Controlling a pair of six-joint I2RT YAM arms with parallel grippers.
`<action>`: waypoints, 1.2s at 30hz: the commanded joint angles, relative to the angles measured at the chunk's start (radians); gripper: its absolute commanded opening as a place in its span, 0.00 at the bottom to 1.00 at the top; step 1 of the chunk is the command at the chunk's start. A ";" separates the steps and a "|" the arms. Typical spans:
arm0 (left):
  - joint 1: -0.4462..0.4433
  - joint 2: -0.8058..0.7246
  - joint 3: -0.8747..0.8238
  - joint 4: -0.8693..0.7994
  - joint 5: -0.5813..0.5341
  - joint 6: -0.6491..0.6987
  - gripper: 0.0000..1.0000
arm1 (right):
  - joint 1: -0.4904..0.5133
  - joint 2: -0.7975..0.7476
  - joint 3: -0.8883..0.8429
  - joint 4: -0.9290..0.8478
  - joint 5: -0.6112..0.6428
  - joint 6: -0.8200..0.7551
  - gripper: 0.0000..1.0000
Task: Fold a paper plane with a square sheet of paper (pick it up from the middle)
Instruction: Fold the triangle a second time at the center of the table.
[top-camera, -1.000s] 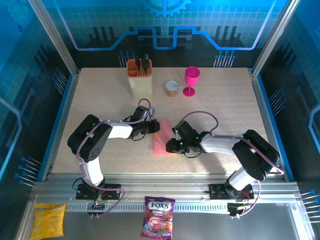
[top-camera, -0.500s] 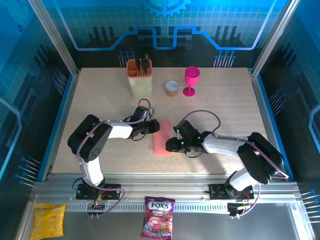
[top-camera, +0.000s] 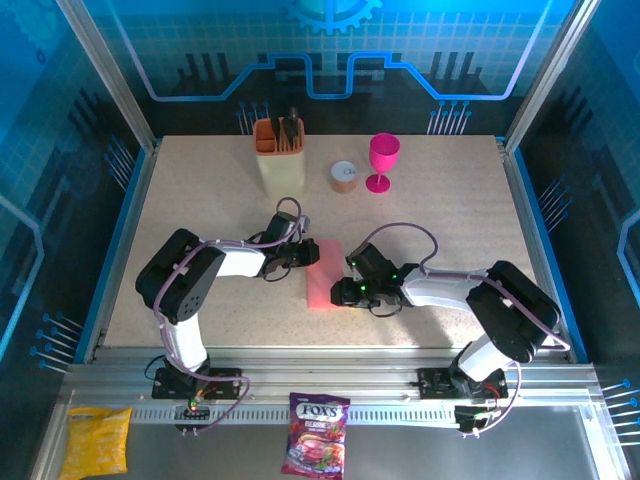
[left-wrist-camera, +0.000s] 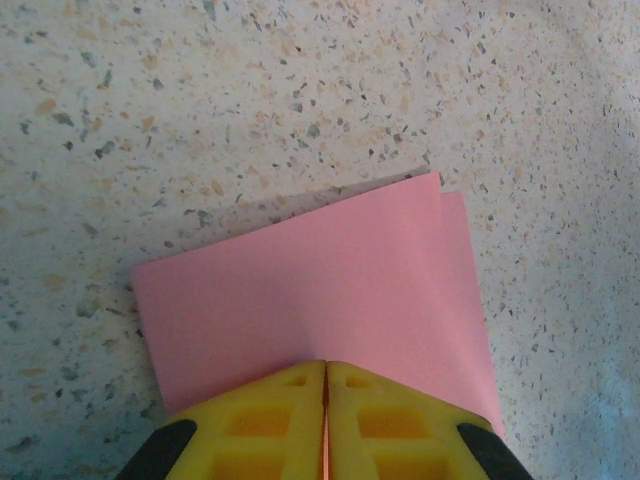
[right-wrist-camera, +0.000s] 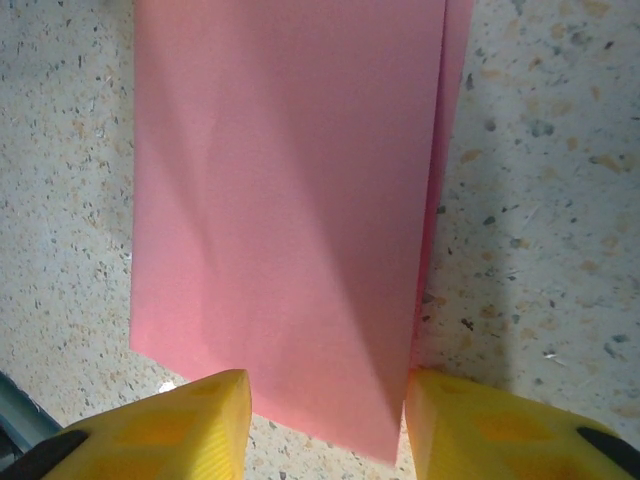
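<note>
The square sheet of paper (top-camera: 322, 272) lies on the speckled table, folded in half into a salmon-pink rectangle with its two layers slightly offset. My left gripper (top-camera: 304, 256) is at its left long edge. In the left wrist view the yellow fingers (left-wrist-camera: 270, 415) are pressed together at the left gripper (left-wrist-camera: 326, 366), with the paper (left-wrist-camera: 310, 285) flat under them. My right gripper (top-camera: 346, 290) is at the sheet's near right corner. In the right wrist view the right gripper (right-wrist-camera: 328, 388) is open, and its fingertips (right-wrist-camera: 215, 400) stand on either side of the paper (right-wrist-camera: 285, 200), which lies flat.
An orange holder with dark tools (top-camera: 278, 152), a small round tub (top-camera: 344, 176) and a magenta goblet (top-camera: 383, 160) stand along the back of the table. A candy bag (top-camera: 316, 436) and a yellow packet (top-camera: 96, 441) lie on the front rail, off the table.
The right gripper slid a little left over the paper's corner and came back. The left gripper and the paper have stayed put.
</note>
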 joint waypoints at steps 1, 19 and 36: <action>0.005 0.035 -0.021 -0.019 0.015 0.026 0.10 | 0.020 0.011 -0.003 0.031 -0.007 0.019 0.43; 0.006 0.034 -0.014 -0.023 0.032 0.030 0.07 | -0.089 0.045 0.029 0.102 -0.112 0.010 0.43; 0.005 0.033 -0.004 -0.031 0.040 0.033 0.06 | -0.157 0.163 0.090 0.198 -0.210 0.027 0.38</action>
